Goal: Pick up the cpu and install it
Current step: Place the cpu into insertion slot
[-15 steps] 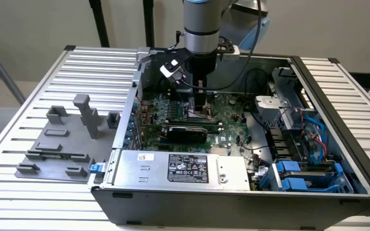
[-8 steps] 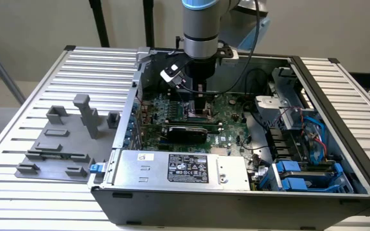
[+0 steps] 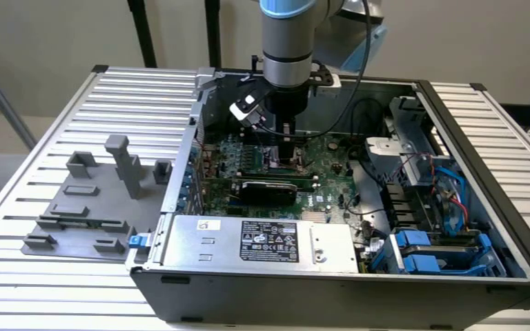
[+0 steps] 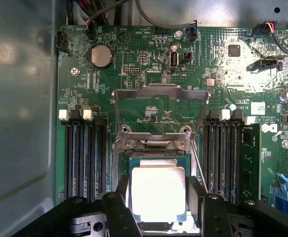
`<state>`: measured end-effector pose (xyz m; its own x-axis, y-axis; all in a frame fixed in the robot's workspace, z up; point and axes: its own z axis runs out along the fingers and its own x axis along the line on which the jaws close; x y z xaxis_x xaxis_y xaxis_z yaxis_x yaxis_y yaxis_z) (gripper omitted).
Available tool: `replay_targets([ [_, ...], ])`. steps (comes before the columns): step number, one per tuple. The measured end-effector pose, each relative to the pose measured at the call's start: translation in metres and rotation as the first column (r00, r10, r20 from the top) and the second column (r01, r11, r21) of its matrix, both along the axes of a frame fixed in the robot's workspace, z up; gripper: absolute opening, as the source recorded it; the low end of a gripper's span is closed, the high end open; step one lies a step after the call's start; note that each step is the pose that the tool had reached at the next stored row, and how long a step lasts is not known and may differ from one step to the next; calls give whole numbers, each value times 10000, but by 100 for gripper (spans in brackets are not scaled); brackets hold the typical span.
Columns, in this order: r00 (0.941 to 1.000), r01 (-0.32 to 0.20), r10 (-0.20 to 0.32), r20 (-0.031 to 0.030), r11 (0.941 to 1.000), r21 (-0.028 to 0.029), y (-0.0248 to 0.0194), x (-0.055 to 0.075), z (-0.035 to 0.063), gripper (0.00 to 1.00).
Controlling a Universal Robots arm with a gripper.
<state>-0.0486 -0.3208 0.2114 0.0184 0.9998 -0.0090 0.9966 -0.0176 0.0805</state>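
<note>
**Gripper (image 4: 158,186) at the socket (image 4: 156,148), inside open computer case (image 3: 486,207)**
Item: cpu (image 4: 158,193), silvery top, level over the socket on the motherboard (image 4: 134,64); black fingers (image 4: 120,197) clamped against two opposite edges. Surroundings: load plate (image 4: 158,94) hinged up and open just beyond the chip; memory slots (image 4: 84,153) flanking both sides; coin cell (image 4: 100,56) farther off; black cables (image 3: 361,117) looping near the arm. Power supply (image 3: 260,241) at the case's front edge. Grey fixture (image 3: 90,207) on the slatted table (image 3: 25,276), exterior view's left.
</note>
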Motion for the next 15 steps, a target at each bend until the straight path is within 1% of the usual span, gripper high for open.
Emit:
replay_targets([
  [3,10000,0,0,2,10000,2,1,0,-18,55],
  [7,10000,7,-7,0,10000,-24,0,-2,-55,55],
  [15,9998,186,-186,1,9998,-51,0,-2,-96,55],
])
